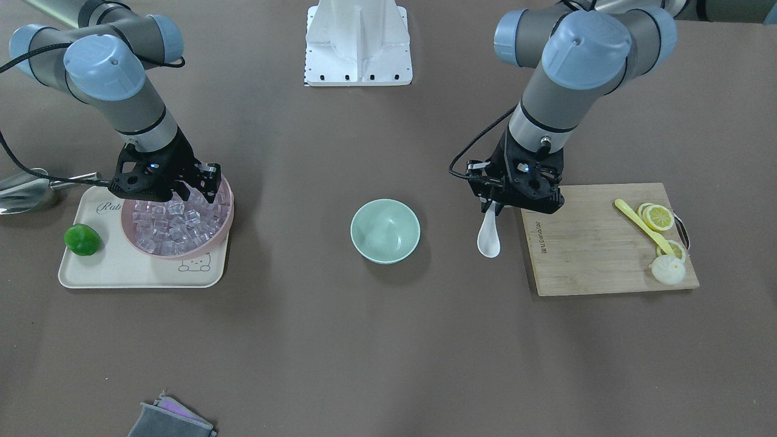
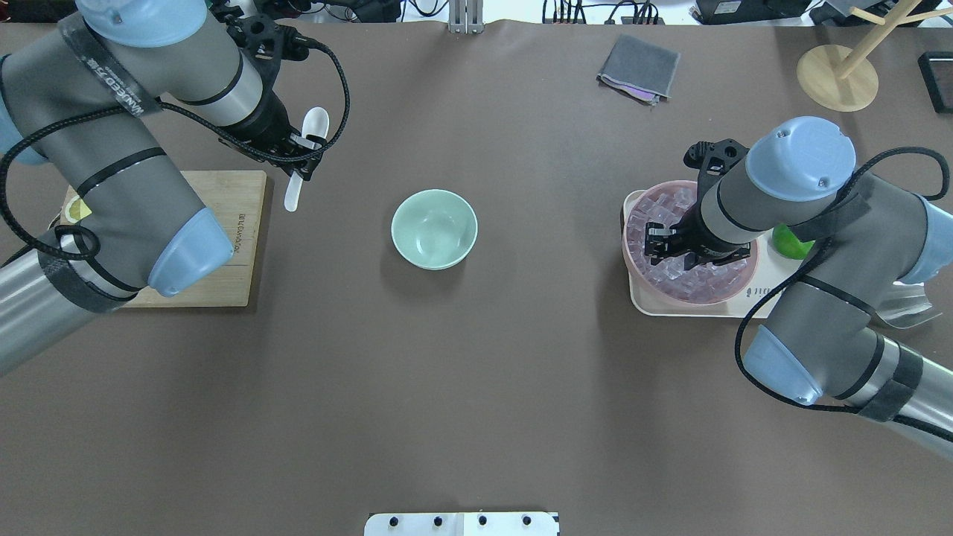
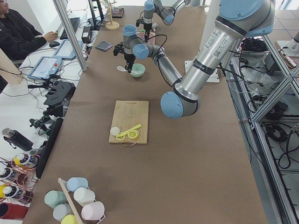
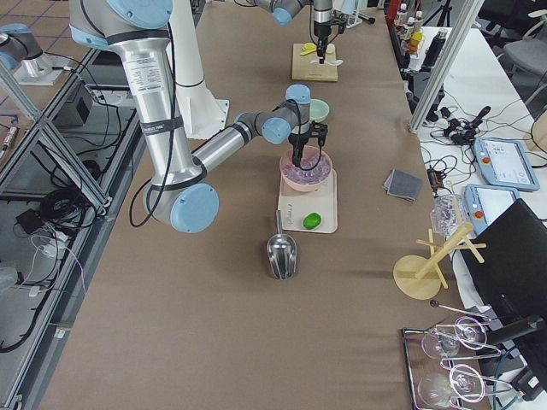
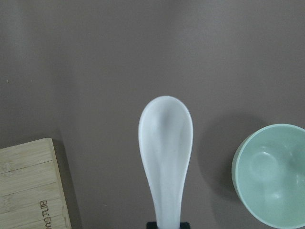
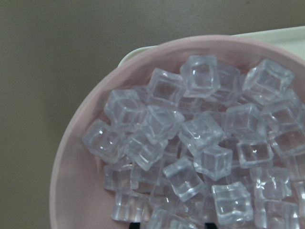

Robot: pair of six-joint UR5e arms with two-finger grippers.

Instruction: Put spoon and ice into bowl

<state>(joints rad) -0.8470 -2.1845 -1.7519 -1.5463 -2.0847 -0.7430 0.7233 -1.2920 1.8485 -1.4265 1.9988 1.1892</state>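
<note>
The spoon (image 1: 489, 235) is gripped by its handle in the left gripper (image 1: 491, 209). Its scoop is pointed away from the robot and it appears clear of the table, between the cutting board (image 1: 589, 243) and the bowl (image 1: 385, 241), in which nothing is seen. The ice (image 6: 200, 133) is heaped in a pink bowl (image 6: 76, 181) on a tray (image 1: 121, 273). The step in hand is judged to be carrying the spoon to the bowl. A sideways move over the rim, then a release, is called for next. The left wrist is pointed steeply down. The right gripper (image 1: 195, 191) is held low among the cubes with jaws apart, and no cube is seen clamped.
</note>
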